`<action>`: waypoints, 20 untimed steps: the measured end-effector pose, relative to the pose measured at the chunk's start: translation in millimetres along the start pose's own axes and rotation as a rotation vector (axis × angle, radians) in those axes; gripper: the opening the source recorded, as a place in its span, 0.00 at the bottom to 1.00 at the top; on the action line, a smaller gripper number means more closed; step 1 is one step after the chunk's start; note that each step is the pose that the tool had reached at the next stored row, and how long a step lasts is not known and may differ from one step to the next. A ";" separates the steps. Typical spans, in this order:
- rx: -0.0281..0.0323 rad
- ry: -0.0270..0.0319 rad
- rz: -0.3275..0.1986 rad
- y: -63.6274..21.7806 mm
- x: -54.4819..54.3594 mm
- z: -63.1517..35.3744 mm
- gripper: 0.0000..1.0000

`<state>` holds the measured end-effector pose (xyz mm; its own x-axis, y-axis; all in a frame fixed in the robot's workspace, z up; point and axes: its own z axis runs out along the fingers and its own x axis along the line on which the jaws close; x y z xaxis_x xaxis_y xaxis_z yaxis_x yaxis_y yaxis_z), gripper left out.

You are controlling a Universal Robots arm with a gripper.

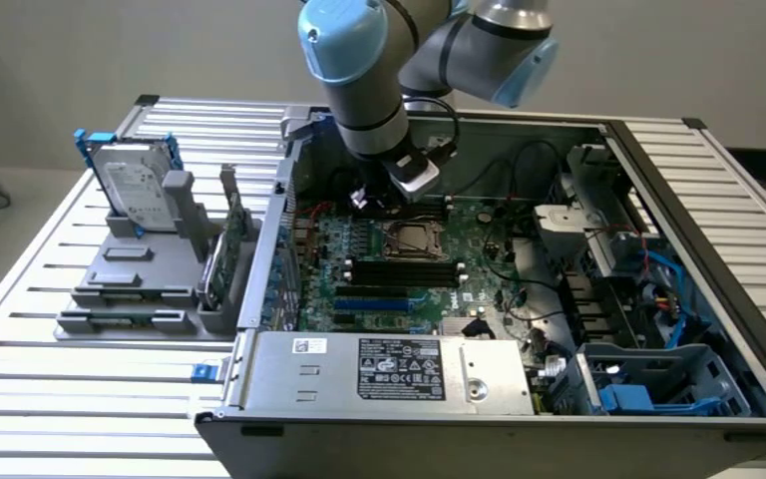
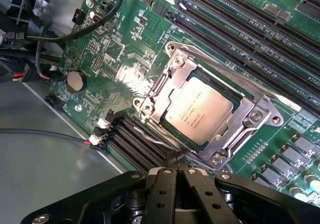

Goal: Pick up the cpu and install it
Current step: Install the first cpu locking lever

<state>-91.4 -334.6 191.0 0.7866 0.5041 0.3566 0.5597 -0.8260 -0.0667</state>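
Black two-finger gripper [image 2: 175, 171] fills the near edge of the wrist view, fingers pressed together w/ nothing between them, tips just beside the edge of the socket frame. Since it holds nothing and the chip sits in the socket, the placing looks done, judging by the scene as it lies.

Small square cpu w/ shiny silver-grey metal top [image 2: 199, 115] lies flat inside the silver metal-framed socket [image 2: 256, 115] on the green motherboard [image 2: 115, 49], printed side up. Frame sits around the chip's rim, prob. to keep it seated on the contacts; whether the frame is fully latched can't be told. Long black memory slots [image 2: 235, 39] run alongside the socket, the nearer ones reaching right up to the fingertips.

In the exterior view the light-blue and grey robot arm [image 1: 356, 80] reaches down into the open grey pc case [image 1: 397, 369], wrist hanging just above the board, near the socket [image 1: 407, 238]. Case lies on its side on a slatted aluminium table [image 1: 64, 399], giving straight-down access.

Toward the exterior view's left, a silver rectangular hard drive in a blue frame [image 1: 137, 185] stands upright in a grey plastic fixture [image 1: 131, 289], well apart from the arm, likely parked so a gripper can take it by its edges.
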 end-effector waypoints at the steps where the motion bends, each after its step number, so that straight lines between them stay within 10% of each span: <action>1: 0.0001 0.0002 0.000 -0.5 0.3 0.5 0.11; 20: -0.0033 -0.0014 0.004 -14.1 -15.1 -12.1 0.11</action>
<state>-114.3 -333.6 197.8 0.7889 0.5015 0.3550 0.5560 -0.8286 -0.0650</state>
